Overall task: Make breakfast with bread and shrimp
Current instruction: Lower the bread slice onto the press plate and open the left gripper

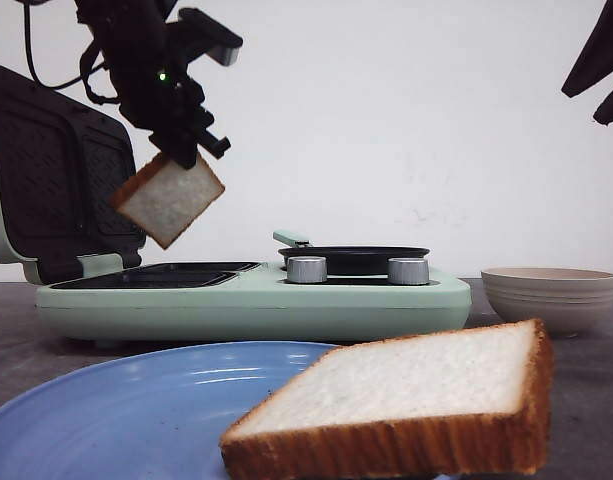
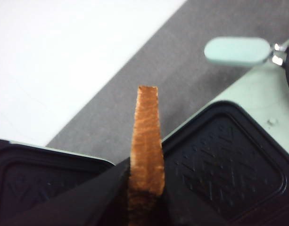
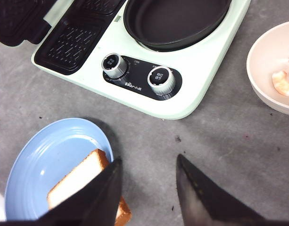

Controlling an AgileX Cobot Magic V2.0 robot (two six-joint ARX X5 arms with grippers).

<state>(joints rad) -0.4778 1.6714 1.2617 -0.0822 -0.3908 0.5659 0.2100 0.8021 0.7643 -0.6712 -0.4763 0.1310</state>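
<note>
The left fingers [image 1: 186,150], clamping one bread slice [image 1: 169,198], should be lowering it flat onto the sandwich plate [image 1: 156,275], while the right fingers [image 3: 146,181] are hanging open, empty.

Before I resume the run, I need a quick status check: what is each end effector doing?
Left end effector: closed on a bread slice, held above the open sandwich maker.
Right end effector: open, holding nothing.
</note>
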